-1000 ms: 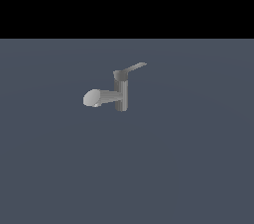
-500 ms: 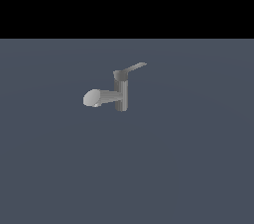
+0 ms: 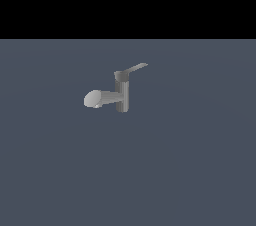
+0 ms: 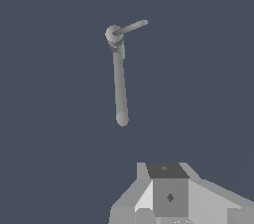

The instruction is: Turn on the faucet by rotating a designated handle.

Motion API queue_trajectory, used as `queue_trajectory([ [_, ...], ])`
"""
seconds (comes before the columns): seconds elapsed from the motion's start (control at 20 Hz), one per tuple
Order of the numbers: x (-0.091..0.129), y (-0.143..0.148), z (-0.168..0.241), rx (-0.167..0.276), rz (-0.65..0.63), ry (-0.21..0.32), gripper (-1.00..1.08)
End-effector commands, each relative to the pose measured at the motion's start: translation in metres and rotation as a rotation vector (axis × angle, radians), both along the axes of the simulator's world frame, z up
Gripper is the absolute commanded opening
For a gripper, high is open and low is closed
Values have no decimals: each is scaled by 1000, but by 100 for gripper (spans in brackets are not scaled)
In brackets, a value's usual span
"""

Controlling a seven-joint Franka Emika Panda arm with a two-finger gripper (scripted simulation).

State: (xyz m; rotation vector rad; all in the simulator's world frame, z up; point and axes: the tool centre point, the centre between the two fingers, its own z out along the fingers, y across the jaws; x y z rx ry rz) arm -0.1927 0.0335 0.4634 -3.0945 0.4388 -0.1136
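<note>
The small grey faucet (image 3: 122, 95) stands upright on a flat dark grey surface. Its thick spout (image 3: 97, 98) points toward the exterior view's left and ends in a pale rounded tip. The thin flat handle (image 3: 136, 68) rises from the top cap toward the exterior view's right. The arm does not appear in the exterior view. The wrist view looks down on the faucet (image 4: 119, 89), with the handle (image 4: 131, 27) angling off the cap. Only part of my gripper (image 4: 168, 198) shows at the picture's edge, well apart from the faucet. Its fingers are not distinct.
A plain dark grey surface (image 3: 190, 170) stretches around the faucet on every side. A black band fills the area above it in the exterior view. No other objects appear.
</note>
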Motion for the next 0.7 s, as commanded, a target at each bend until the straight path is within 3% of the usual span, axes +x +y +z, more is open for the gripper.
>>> queue_trajectory([
  [0.0, 13, 5, -12, 3, -60, 3, -100],
  [0.65, 84, 21, -71, 18, -367, 16, -100],
])
